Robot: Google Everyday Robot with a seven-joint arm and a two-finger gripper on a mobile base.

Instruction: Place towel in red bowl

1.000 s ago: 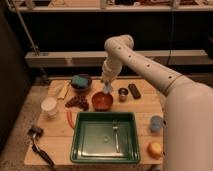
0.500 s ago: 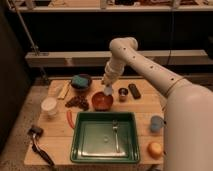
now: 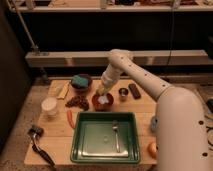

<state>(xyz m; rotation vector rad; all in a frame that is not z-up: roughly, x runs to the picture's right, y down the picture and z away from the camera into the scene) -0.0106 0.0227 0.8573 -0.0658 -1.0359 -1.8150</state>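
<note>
Gripper (image 3: 102,93): jaws closed on the towel (image 3: 103,100), positioned directly above the red bowl (image 3: 102,102). Towel: pale, bunched, sitting inside the bowl. Small metal cup (image 3: 123,93): just right of the bowl. Dark bowl with teal sponge (image 3: 80,81): behind left. Green tray (image 3: 105,137): in front, holding a fork (image 3: 115,134).

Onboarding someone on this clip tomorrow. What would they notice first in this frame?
First the white arm, sweeping from the lower right to the table's middle, its gripper shut just above the red bowl, where the pale towel sits. Next the big green tray at the front edge, a fork lying inside it. Then the dark bowl with a teal sponge behind and left of the red bowl.
</note>
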